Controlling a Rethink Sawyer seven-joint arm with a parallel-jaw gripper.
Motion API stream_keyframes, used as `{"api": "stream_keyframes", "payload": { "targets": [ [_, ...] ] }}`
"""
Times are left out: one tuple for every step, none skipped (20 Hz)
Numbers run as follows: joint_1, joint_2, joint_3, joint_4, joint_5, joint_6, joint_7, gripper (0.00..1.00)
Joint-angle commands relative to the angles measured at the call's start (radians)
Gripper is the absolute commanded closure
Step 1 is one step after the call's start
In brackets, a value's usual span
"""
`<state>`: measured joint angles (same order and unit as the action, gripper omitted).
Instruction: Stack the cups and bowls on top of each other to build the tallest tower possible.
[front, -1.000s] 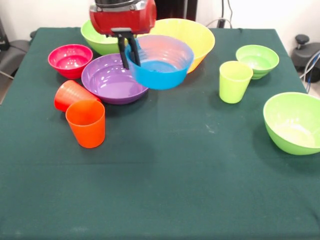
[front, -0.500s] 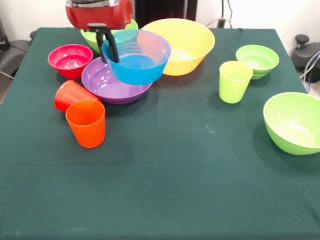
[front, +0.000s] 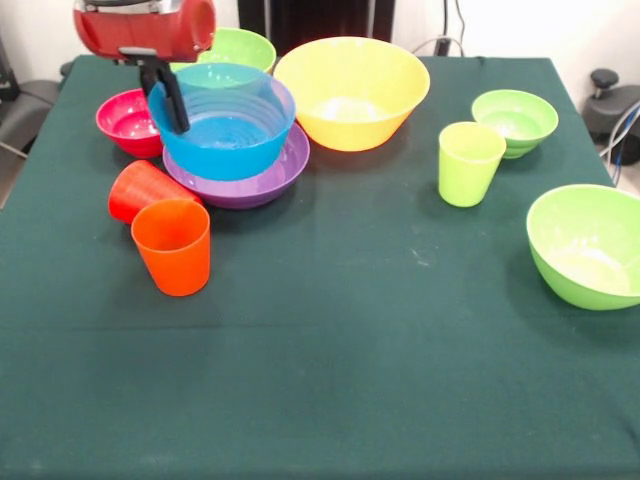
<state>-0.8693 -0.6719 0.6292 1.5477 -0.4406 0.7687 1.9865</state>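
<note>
My gripper (front: 167, 98) is shut on the left rim of the blue bowl (front: 228, 130) and holds it just over the wide purple bowl (front: 262, 177). The magenta bowl (front: 122, 120) is left of them. The orange cup (front: 174, 245) stands upright in front, with the red cup (front: 136, 189) lying on its side beside it. The yellow bowl (front: 350, 90) is at the back middle, with a lime green bowl (front: 240, 47) behind the blue one. The lime green cup (front: 468, 162) stands to the right, near a small green bowl (front: 515, 121) and a larger green bowl (front: 588, 245).
The green tablecloth (front: 330, 360) covers the table. A dark chair or object (front: 20, 110) is off the left edge and cables and a black stand (front: 612, 95) are off the right edge.
My gripper has carried the blue bowl to the left, from in front of the yellow bowl to over the purple bowl, at about the same height.
</note>
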Motion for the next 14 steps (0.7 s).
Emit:
{"api": "stream_keyframes", "payload": {
  "targets": [
    [0.017, 0.065, 0.04, -0.103, -0.06, 0.146, -0.311, 1.0],
    [0.014, 0.064, 0.038, -0.106, -0.062, 0.152, -0.313, 1.0],
    [0.016, 0.066, 0.037, -0.116, -0.064, 0.158, -0.314, 1.0],
    [0.015, 0.067, 0.037, -0.122, -0.065, 0.164, -0.316, 1.0],
    [0.019, 0.072, 0.038, -0.139, -0.066, 0.179, -0.321, 1.0],
    [0.021, 0.074, 0.039, -0.153, -0.068, 0.192, -0.327, 1.0],
    [0.022, 0.08, 0.041, -0.167, -0.069, 0.202, -0.334, 1.0],
    [0.023, 0.085, 0.043, -0.181, -0.071, 0.212, -0.341, 1.0],
    [0.023, 0.092, 0.045, -0.191, -0.074, 0.215, -0.347, 1.0],
    [0.024, 0.097, 0.047, -0.197, -0.076, 0.215, -0.348, 1.0],
    [0.024, 0.103, 0.048, -0.202, -0.079, 0.215, -0.35, 1.0],
    [0.025, 0.108, 0.048, -0.21, -0.081, 0.216, -0.35, 1.0],
    [0.025, 0.113, 0.049, -0.211, -0.084, 0.211, -0.349, 1.0],
    [0.024, 0.118, 0.049, -0.211, -0.087, 0.205, -0.348, 1.0]
  ]
}}
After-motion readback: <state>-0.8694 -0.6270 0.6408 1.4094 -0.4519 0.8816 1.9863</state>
